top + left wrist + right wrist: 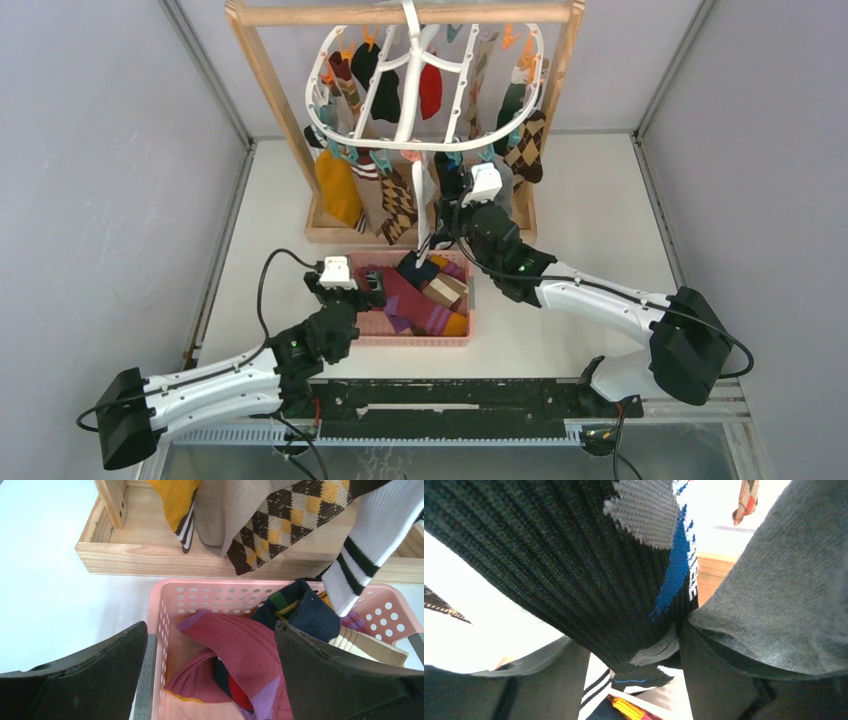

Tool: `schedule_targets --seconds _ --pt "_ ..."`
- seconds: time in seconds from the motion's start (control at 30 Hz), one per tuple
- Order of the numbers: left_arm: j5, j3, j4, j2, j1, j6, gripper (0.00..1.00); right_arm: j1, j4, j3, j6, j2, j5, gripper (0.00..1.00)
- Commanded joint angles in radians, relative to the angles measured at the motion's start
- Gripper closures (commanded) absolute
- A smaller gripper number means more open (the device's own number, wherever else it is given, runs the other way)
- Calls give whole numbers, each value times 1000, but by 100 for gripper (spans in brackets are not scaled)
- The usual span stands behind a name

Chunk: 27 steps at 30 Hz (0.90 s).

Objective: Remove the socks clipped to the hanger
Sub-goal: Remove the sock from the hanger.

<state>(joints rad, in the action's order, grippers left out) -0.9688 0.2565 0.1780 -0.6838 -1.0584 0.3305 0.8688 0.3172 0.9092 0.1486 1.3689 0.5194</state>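
Spread wide, the jaws of the left gripper (209,630) are held empty above the pink basket (210,592), in which loose socks (240,645) are piled. Those of the right gripper (629,635) are parted astride a dark ribbed sock (574,555), which is clipped with many others to the white hanger (420,148); nothing is pinched yet. If they are closed here, the neighbouring grey sock (784,580) could be caught too, and the hanger dragged askew.
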Motion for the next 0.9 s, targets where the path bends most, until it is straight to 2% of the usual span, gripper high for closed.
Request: schedule_targets --seconds 0.0,0.2,0.3,0.6,0.87 --pt "-6 33 41 -2 -3 -10 0 -5 8 2 14 -35 -38 36" --pt "19 31 49 0 -5 -13 0 -7 4 -10 5 -67 -75 70" --pt "92 19 89 13 -5 -29 0 -5 -7 -19 6 -103 -109 83" --pt "316 10 171 24 -6 -63 0 -11 -67 -53 29 -249 -266 83" --pt "409 6 198 45 -13 -58 0 -31 -128 -58 58 -346 -425 81"
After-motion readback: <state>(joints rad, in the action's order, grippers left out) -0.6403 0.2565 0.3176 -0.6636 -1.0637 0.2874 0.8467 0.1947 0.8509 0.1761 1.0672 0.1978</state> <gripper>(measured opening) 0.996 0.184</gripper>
